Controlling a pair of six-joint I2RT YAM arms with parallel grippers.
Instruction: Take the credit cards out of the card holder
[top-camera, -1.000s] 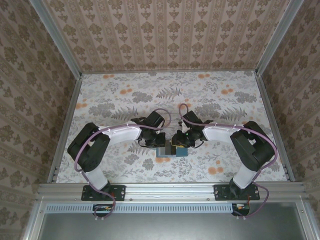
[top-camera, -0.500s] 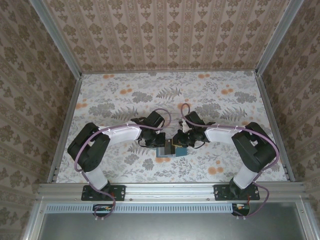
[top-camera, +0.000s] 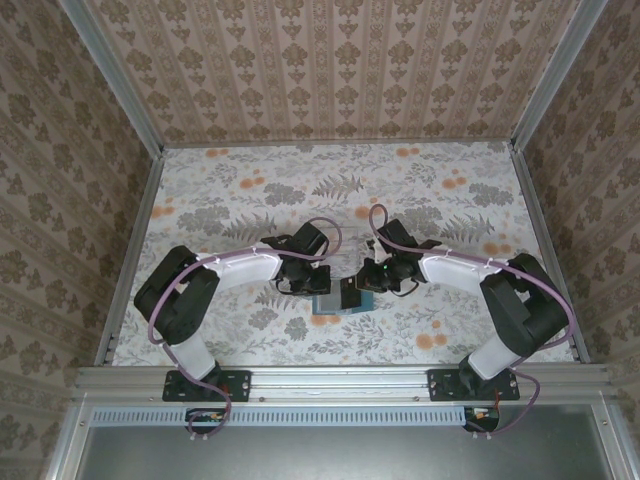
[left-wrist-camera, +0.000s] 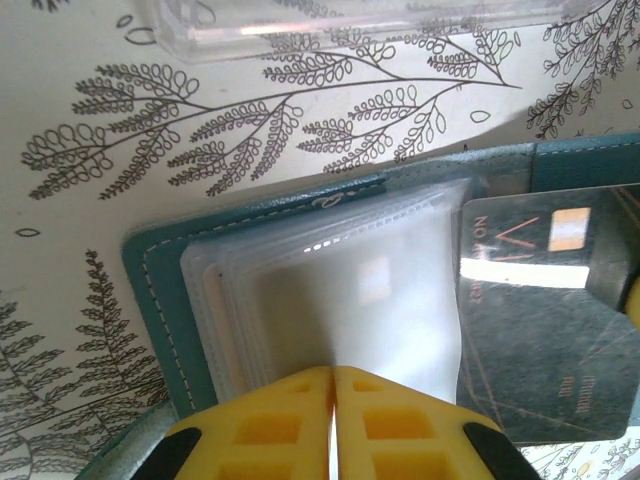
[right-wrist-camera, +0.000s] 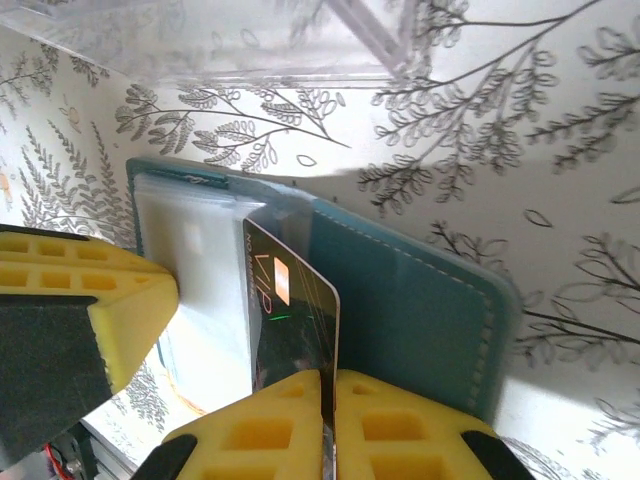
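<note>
- Yellow-fingered left gripper (left-wrist-camera: 331, 420): jaws together, pinching the clear sleeves of the card holder (top-camera: 333, 304).
- Teal card holder lies open on the floral worktop (top-camera: 240, 200), towards the near edge, between both arms.
- Dark credit card (right-wrist-camera: 296, 315) stands partly out of the holder's right side.
- Right gripper (right-wrist-camera: 328, 420): jaws clamped on that card's right edge.
- Clear plastic tray (right-wrist-camera: 250, 45) lies just beyond the holder, on the far side.
</note>
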